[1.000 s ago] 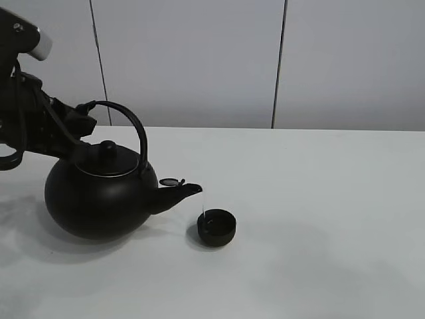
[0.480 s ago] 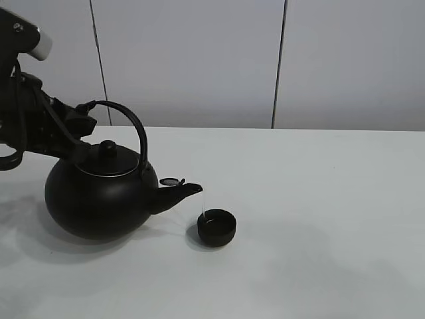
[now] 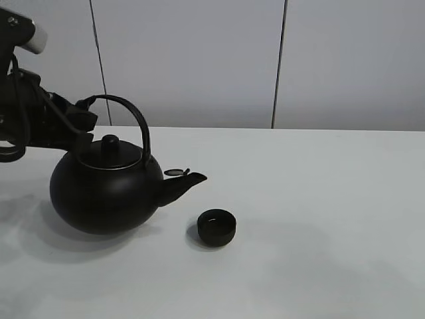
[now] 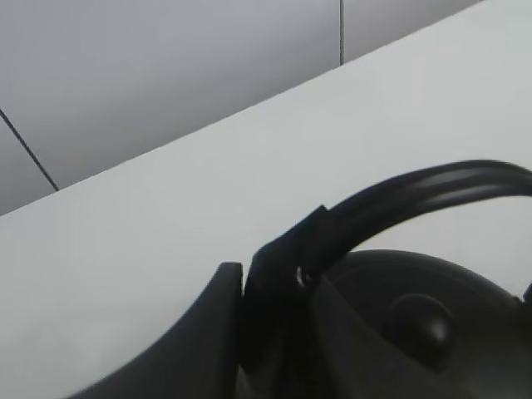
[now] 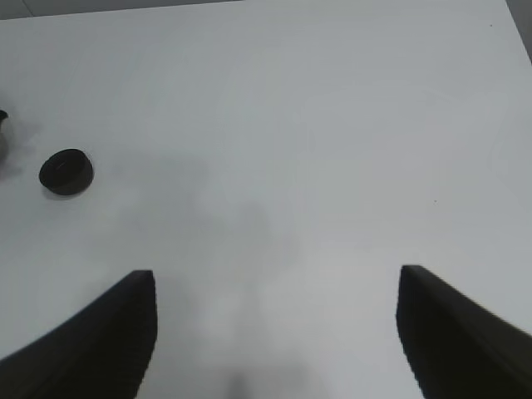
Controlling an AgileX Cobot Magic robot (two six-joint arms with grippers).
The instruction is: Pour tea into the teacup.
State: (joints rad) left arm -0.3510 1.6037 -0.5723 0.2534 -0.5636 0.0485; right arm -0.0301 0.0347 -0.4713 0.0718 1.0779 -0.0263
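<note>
Item one: your left gripper (image 3: 85, 114) is clenching the arched handle (image 3: 138, 126) of the kettle (image 3: 106, 196), keeping it nearly upright on the left of the table (image 3: 332, 199).
Item two: the teacup (image 3: 216, 227) is sitting on the table just beyond the spout (image 3: 189, 181), apart from it.
Item three: your right gripper (image 5: 274, 328) is hanging released, jaws wide, well apart from the teacup.
</note>
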